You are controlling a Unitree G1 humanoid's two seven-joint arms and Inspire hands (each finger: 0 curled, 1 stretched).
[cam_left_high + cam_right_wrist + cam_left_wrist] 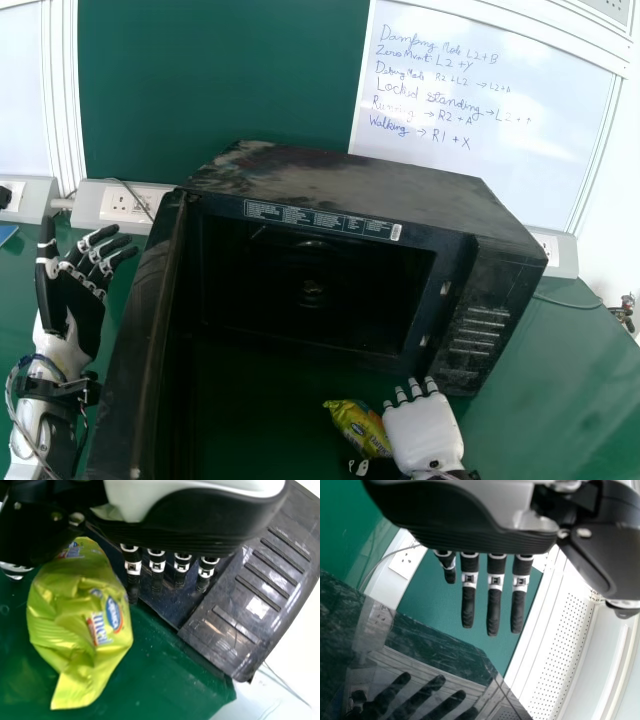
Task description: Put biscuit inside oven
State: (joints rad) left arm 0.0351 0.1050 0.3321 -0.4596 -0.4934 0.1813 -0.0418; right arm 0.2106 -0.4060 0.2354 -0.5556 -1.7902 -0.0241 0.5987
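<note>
Biscuit packet of crinkled yellow-green foil [358, 428] sat in front of the black box-shaped oven [370, 190], above or on the glossy green counter [560, 400], handy for a short trip inward. The white-backed right robot hand [425, 435] was just beside it, its fingers [157, 566] loosely bent and pointing towards the oven, with the packet between them and the thumb; whether they touched it could not be told, and no firm grip showed. That placing suited a pinch from both sides, which seemed the step in hand. The black oven door [150, 320] was swung wide to the left, leaving the dark cavity [310, 285] open to receive it. Beyond the door, the black-and-white left robot hand [75, 300] was spread and held nothing, probably kept out of the way. Slick foil might slip from a light hold.
</note>
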